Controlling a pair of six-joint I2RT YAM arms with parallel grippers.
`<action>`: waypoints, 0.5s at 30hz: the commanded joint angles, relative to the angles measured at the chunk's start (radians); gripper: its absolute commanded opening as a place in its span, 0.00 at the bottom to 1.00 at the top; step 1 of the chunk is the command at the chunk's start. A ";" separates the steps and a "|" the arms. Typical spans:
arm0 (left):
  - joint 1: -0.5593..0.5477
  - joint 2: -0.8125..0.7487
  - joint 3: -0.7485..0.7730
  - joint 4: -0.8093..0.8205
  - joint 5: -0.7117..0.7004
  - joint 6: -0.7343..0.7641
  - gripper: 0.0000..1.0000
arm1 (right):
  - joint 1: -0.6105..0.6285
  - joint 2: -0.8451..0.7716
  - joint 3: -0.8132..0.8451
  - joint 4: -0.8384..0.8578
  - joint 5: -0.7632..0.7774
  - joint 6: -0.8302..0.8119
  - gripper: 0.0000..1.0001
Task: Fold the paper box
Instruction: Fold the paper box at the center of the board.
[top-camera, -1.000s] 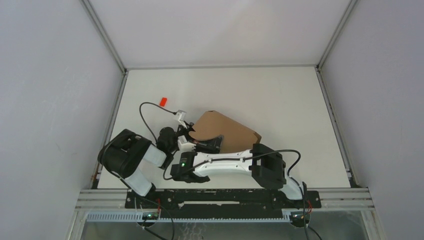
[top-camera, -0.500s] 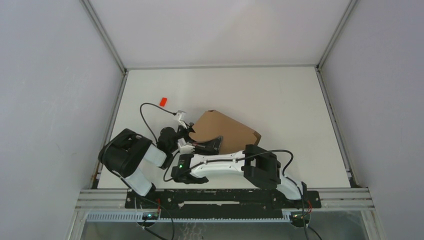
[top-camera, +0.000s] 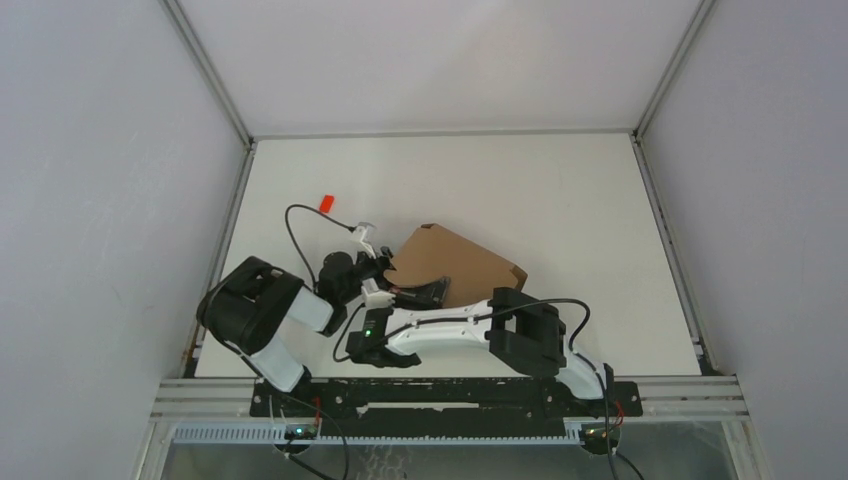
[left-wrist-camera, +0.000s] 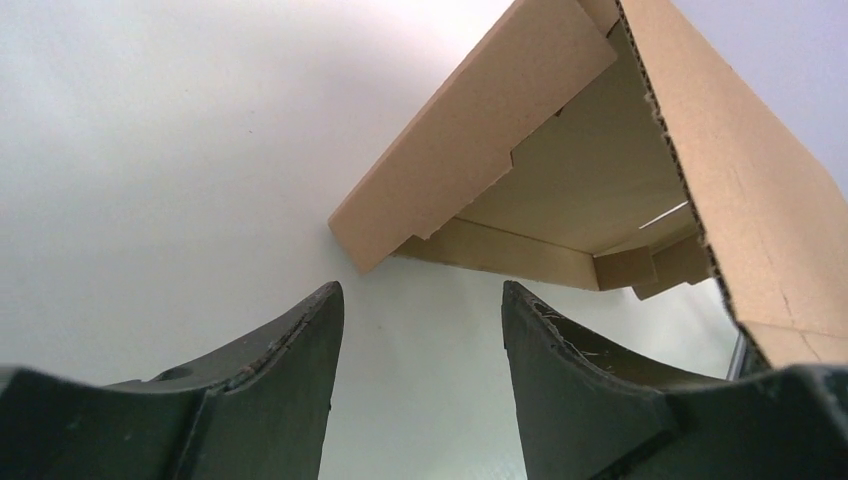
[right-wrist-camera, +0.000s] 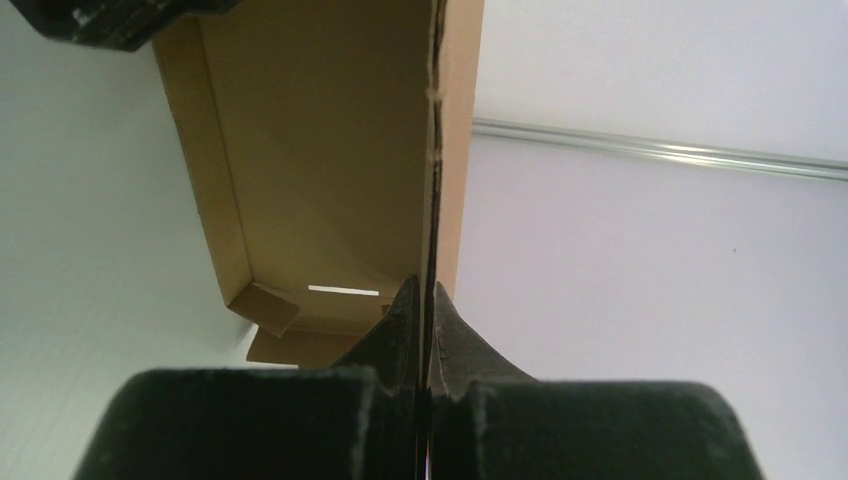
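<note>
The brown paper box (top-camera: 460, 262) lies about at the table's middle, its lid panel lifted off the tray. My right gripper (top-camera: 425, 293) is at its near edge. In the right wrist view that gripper (right-wrist-camera: 428, 292) is shut on the lid's thin edge, with the box's inside (right-wrist-camera: 320, 150) and a slit to its left. My left gripper (top-camera: 378, 276) is at the box's left corner. In the left wrist view it (left-wrist-camera: 420, 300) stands open with bare table between its fingers. The box's corner (left-wrist-camera: 470, 160) lies just beyond the tips, apart from them.
A tiny red block (top-camera: 325, 203) lies on the table to the far left of the box. The white table (top-camera: 560, 200) is bounded by grey walls with metal rails on three sides. Both arms crowd the near left, the right forearm (top-camera: 450, 328) stretched across in front of the box.
The box has shifted a little to the right and turned slightly with my right gripper on its lid. The right arm's elbow drew slightly left. The left gripper barely moved.
</note>
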 joint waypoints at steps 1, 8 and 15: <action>0.025 -0.045 0.028 0.041 0.022 0.048 0.64 | -0.002 -0.057 -0.012 0.071 -0.038 -0.036 0.00; 0.067 -0.051 0.030 0.005 -0.006 0.040 0.58 | 0.007 -0.060 -0.012 0.066 -0.035 -0.032 0.00; 0.070 -0.034 0.147 -0.163 -0.038 0.062 0.53 | 0.020 -0.062 -0.010 0.044 -0.034 -0.012 0.00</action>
